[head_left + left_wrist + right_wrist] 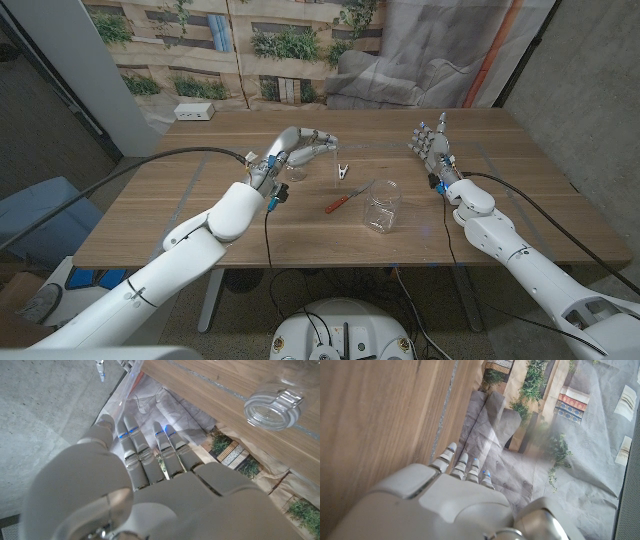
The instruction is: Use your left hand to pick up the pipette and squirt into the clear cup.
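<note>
Head view: the white left hand (298, 145) sits raised above centre of the frame, fingers curled round a thin clear pipette (333, 165) whose tip points down, just left of a small metal clip (343, 171) on the wooden table (200, 205). The clear plastic cup (381, 204) stands right of centre, a red-handled tool (343, 199) lying just beside it on the left. The white right hand (432, 145), upper right, stands with fingers apart, holding nothing. Left wrist view: a glass jar (270, 407) shows upper right; fingers (145, 450) reach up mid-frame. Right wrist view: fingers (462, 467) extend over the table edge, nothing between them.
</note>
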